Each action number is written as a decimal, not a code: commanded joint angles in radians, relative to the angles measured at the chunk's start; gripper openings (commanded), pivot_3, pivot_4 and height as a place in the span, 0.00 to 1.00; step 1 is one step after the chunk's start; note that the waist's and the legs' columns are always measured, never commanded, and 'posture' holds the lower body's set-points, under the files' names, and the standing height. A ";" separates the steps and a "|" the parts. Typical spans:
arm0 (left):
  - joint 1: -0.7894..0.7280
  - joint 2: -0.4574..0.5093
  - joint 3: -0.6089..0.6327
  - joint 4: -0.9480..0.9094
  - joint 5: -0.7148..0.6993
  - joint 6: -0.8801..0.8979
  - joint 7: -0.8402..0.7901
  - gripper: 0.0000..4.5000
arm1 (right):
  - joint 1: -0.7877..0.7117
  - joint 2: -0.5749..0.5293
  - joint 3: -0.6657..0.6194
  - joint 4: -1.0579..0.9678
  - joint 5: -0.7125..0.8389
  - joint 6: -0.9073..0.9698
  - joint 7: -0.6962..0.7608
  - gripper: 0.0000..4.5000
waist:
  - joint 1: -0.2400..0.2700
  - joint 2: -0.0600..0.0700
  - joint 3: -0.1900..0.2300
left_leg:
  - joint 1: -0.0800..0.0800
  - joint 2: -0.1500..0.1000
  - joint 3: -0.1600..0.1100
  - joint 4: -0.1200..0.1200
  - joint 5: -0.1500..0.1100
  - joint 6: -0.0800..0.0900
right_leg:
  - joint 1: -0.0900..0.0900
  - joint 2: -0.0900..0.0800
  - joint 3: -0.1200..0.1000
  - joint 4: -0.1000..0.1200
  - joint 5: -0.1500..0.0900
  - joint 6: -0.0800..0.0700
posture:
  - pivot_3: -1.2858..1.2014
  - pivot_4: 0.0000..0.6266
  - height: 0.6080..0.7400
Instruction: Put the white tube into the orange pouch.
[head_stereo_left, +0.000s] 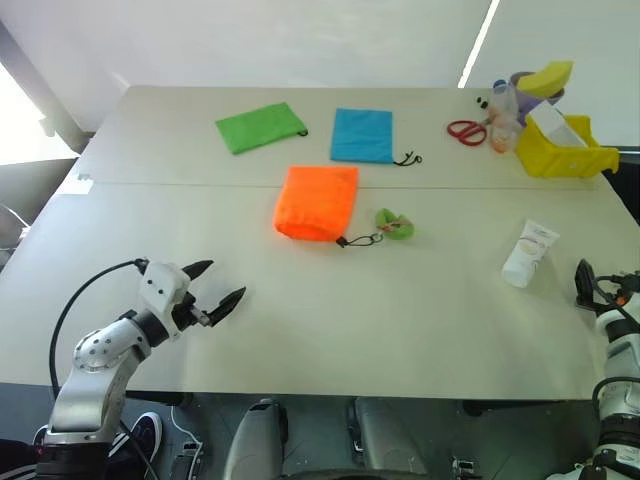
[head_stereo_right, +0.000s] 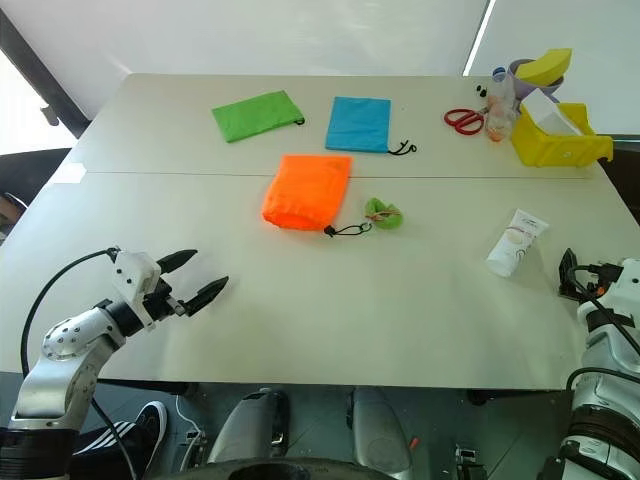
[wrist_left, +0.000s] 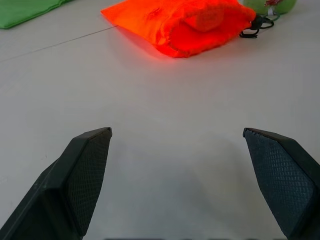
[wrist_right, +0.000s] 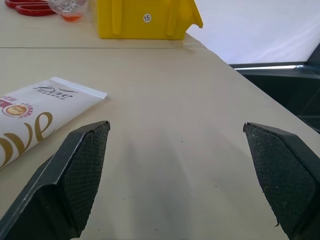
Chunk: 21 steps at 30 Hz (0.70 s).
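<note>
Both grippers stand with jaws wide apart and empty. The right gripper (wrist_right: 175, 170) sits just beside the white tube (head_stereo_left: 528, 252), so it should swing inward and straddle the tube's body squarely before closing, while the orange pouch (head_stereo_left: 318, 201) waits well apart.

A wide beige table (head_stereo_left: 300, 330) stands before a white wall (head_stereo_left: 300, 40), brightly lit.

Silver-grey jointed left arm (head_stereo_left: 95, 365), white wrist block, looping black cable, black diamond-textured pointed fingers (wrist_left: 85, 175).
</note>
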<state>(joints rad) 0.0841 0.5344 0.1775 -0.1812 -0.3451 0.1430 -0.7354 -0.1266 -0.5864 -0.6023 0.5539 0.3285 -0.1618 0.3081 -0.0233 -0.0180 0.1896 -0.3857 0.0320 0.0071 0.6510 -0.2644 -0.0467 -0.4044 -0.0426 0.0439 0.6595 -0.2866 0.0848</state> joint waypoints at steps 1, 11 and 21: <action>0.000 0.000 0.008 -0.033 0.005 -0.041 0.002 1.00 | -0.005 -0.002 -0.003 -0.018 0.003 -0.026 -0.002 0.99 | 0.001 0.000 0.000 | 0.000 0.000 0.000 0.000 0.000 0.000 | 0.000 0.000 0.000 0.000 0.000 0.000 | 0.52 0.24 1.00; -0.025 0.006 0.007 -0.004 0.004 -0.067 -0.023 1.00 | -0.019 -0.006 0.008 -0.011 0.008 -0.023 0.008 0.99 | 0.002 0.000 0.000 | 0.000 0.000 0.002 0.000 0.000 0.000 | 0.000 0.000 0.001 -0.001 0.001 0.001 | 0.52 0.24 1.00; -0.040 0.004 0.001 -0.006 0.015 -0.099 -0.019 1.00 | -0.026 -0.011 0.010 -0.009 0.006 -0.029 0.012 0.99 | 0.002 0.000 0.000 | 0.000 0.000 0.003 -0.001 0.000 0.000 | 0.000 0.000 0.002 -0.002 0.001 0.002 | 0.52 0.24 1.00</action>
<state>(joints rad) 0.0585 0.5387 0.1732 -0.1688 -0.3330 0.0702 -0.7578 -0.1367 -0.5863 -0.5818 0.5543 0.3285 -0.1633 0.3193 -0.0214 -0.0180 0.1896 -0.3856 0.0321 0.0101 0.6505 -0.2644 -0.0467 -0.4046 -0.0427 0.0462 0.6574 -0.2857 0.0867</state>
